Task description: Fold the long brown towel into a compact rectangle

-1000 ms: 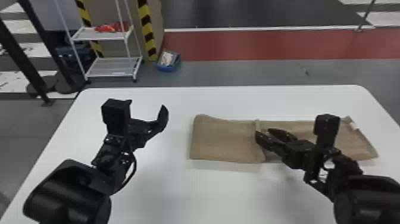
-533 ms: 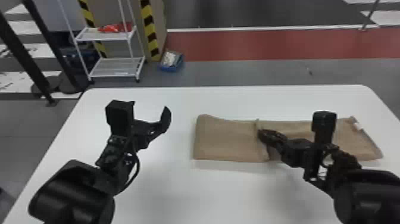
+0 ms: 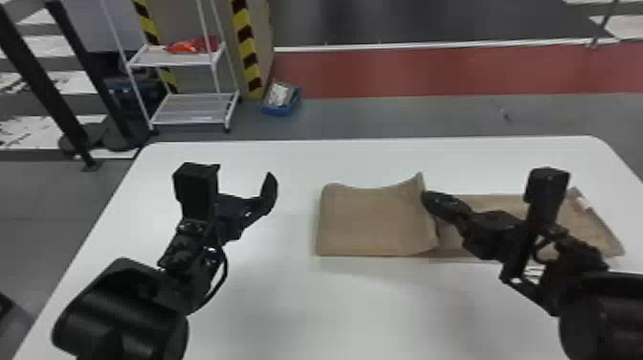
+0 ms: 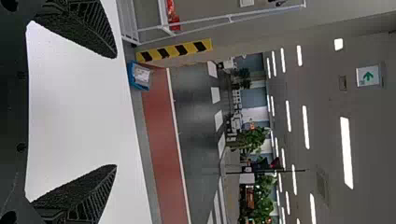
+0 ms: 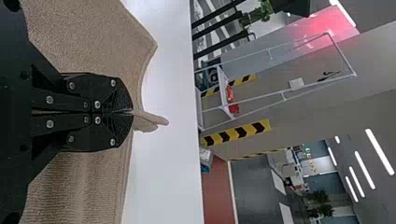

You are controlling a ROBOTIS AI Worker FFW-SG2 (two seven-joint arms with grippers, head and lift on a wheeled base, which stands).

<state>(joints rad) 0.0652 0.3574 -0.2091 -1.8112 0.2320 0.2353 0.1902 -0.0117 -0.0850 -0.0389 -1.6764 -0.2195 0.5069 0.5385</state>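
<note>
The brown towel [image 3: 373,220] lies lengthwise across the table's right half, its left part folded over on itself. My right gripper [image 3: 426,195] holds the folded part's edge, which rises to a small peak at the far side. In the right wrist view, my right gripper [image 5: 132,112] is shut with a pinch of towel [image 5: 84,37] poking out beyond its tips. Left of the towel, my left gripper [image 3: 246,184] is above the table, apart from the cloth. Its fingers are spread wide with nothing between them in the left wrist view, where the left gripper [image 4: 116,112] faces the room.
The white table [image 3: 296,306] carries the towel. Behind it on the floor stand a white wire shelf [image 3: 191,107] with red items and a blue bin [image 3: 281,101]. Dark posts [image 3: 86,72] stand at the back left.
My right gripper has closed on the towel's folded edge and lifted it slightly, so the cloth now peaks there. The left arm looks much the same.
</note>
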